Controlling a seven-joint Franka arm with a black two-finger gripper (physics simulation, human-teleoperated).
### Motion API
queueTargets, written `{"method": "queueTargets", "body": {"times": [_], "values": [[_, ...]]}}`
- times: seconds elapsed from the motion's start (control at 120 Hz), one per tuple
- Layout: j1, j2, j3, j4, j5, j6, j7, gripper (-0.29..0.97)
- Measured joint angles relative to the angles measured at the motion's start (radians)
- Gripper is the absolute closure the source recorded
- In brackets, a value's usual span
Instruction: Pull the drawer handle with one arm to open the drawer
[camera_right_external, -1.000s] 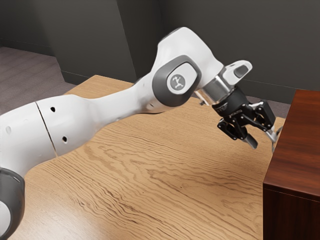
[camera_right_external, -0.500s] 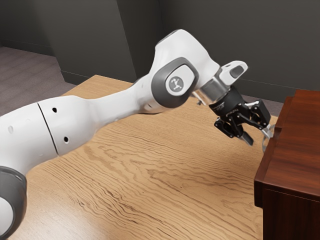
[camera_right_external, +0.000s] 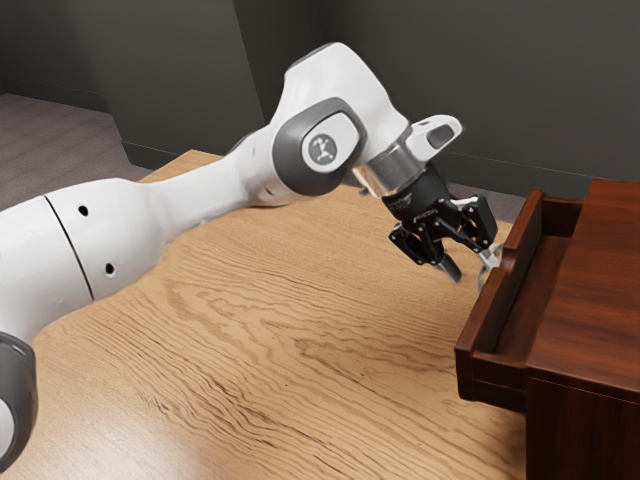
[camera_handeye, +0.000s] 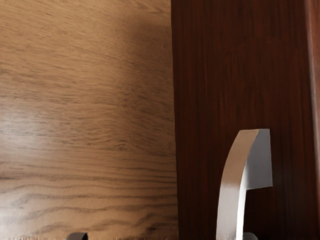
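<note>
Two spread fingers (camera_right_external: 450, 268) of the black gripper (camera_right_external: 468, 264) flank the curved silver metal handle (camera_handeye: 235, 185): rigid, probably slick; hook its middle.

You see the gripper (camera_right_external: 470, 264), fingers spread, at the silver handle (camera_right_external: 486, 264) of the drawer (camera_right_external: 510, 300), which juts partway out of the dark wooden cabinet (camera_right_external: 590, 300) at the edge of the table (camera_right_external: 250, 330) on the exterior view's right.
</note>
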Motion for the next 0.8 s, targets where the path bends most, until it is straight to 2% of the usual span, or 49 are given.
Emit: {"method": "queueTargets", "body": {"times": [0.317, 0.8], "values": [[-0.009, -0.033, 0.063, -0.001, -0.009, -0.064, 0.012, 0.34], [0.029, -0.049, 0.08, -0.001, -0.013, -0.123, 0.04, 0.34]]}}
